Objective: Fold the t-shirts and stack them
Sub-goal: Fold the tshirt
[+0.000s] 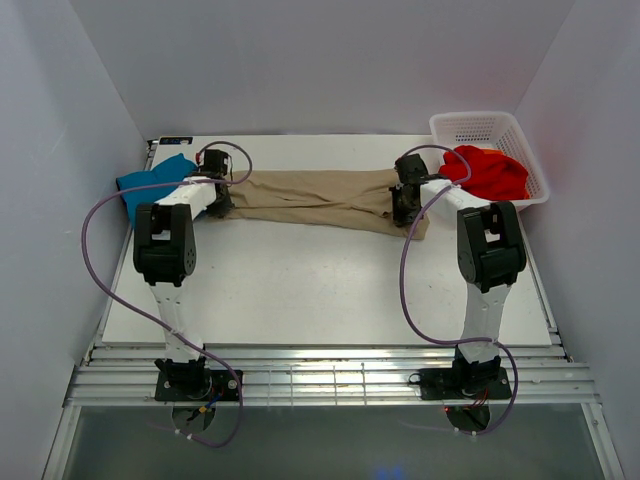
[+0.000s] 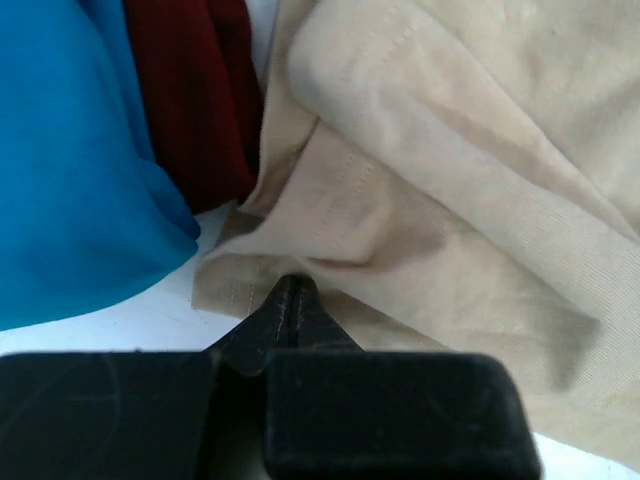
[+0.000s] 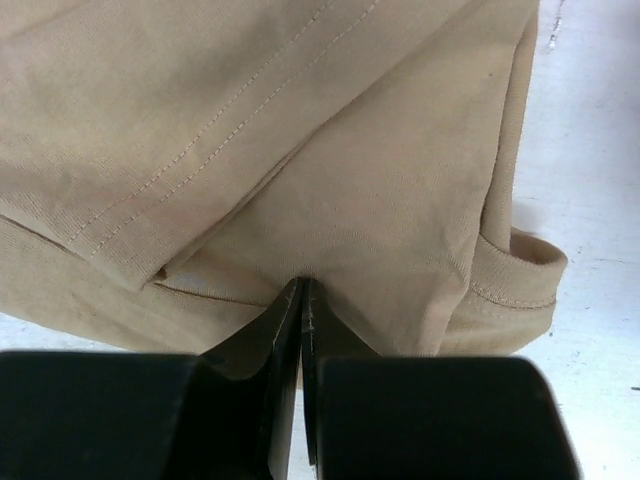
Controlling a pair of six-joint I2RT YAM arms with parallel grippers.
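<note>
While tan t-shirt (image 1: 320,200) lies stretched across far side of table (image 1: 320,290) between both arms, fold step looks in hand. Left gripper (image 2: 290,292) pinched tight on its left end, just beside teal t-shirt (image 1: 150,185). Right gripper (image 3: 301,290) clamped on opposite end. Next, my read: lift both ends together, carry over evenly. Bright red t-shirt (image 1: 490,172) sits in basket (image 1: 470,125).

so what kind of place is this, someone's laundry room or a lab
Most likely a lab test booth, not a home: plain white walls box in a white table, and a left arm and a right arm are bolted to a metal rail at its near edge.
</note>
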